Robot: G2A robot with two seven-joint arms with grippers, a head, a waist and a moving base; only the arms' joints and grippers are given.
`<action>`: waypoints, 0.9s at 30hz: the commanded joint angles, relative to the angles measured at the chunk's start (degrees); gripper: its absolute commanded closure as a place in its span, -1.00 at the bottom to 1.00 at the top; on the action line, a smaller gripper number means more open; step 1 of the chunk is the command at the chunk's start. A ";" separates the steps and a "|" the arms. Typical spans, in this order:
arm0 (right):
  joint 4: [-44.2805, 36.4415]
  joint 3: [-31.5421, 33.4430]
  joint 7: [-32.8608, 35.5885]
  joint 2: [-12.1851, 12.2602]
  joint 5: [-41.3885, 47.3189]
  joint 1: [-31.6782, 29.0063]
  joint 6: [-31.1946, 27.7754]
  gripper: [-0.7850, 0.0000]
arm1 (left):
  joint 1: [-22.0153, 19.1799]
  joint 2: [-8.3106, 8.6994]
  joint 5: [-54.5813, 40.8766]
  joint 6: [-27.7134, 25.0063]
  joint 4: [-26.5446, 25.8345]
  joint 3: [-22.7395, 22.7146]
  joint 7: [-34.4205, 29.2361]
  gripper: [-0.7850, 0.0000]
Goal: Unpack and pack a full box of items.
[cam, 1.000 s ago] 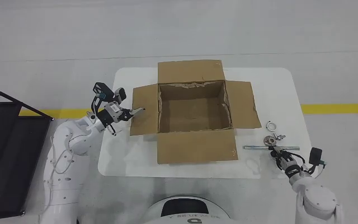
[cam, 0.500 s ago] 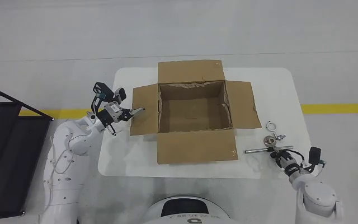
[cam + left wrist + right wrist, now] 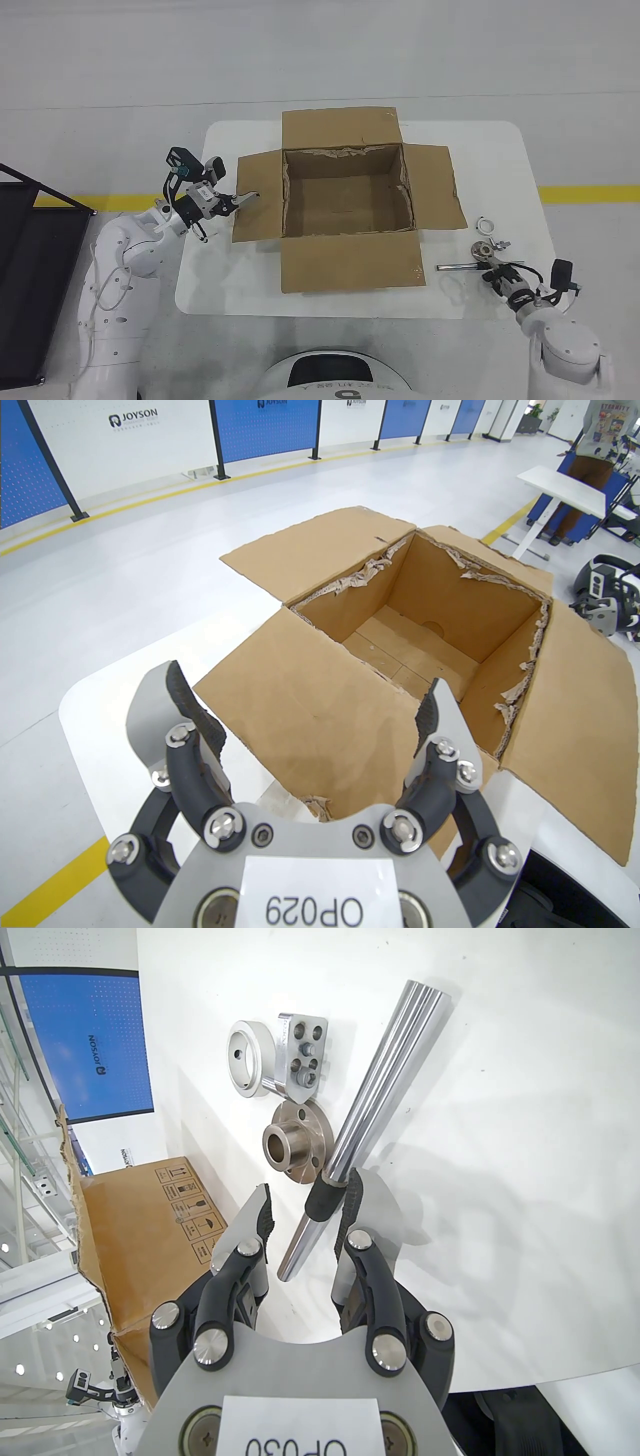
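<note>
Box (image 3: 345,200) is set mid-surface with four flaps folded out, and its inside is seen bare apart from cardboard scraps. Four metal parts are laid out by the right edge of the surface (image 3: 480,150), toward the near right corner: rod (image 3: 375,1093), flange (image 3: 298,1140), ring (image 3: 245,1059) and block (image 3: 300,1055). The block is leaned on the ring and flange, and the flange is touched by the rod. Unpacking is judged done as far as shown. Packing is judged not begun, with all four parts left to go back in.

Right pincer (image 3: 307,1183) is held low over the near end of the rod and is part open. The rod's black sleeve (image 3: 322,1200) is bracketed between the jaws. One pad (image 3: 350,1198) is pressed against the sleeve, while the other pad (image 3: 262,1218) is kept apart from it, so no clamp is made. The rod is being let go on the surface.

Left pincer (image 3: 306,674) is held wide open at the left edge of the surface, aimed at the box's left flap. Nothing is gripped or touched by it.
</note>
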 commanded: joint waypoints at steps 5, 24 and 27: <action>-3.10 0.02 -1.41 0.09 0.55 -2.16 0.06 -0.10 | 0.00 0.00 0.00 0.00 0.00 0.00 0.00 -1.00; -31.65 -8.11 -7.16 -0.51 -7.68 -13.49 1.67 -1.00 | 0.00 0.00 0.00 0.00 0.00 0.00 0.00 -1.00; -31.65 -8.11 -7.16 -0.51 -7.68 -13.49 1.67 -1.00 | 0.00 0.00 0.00 0.00 0.00 0.00 0.00 -1.00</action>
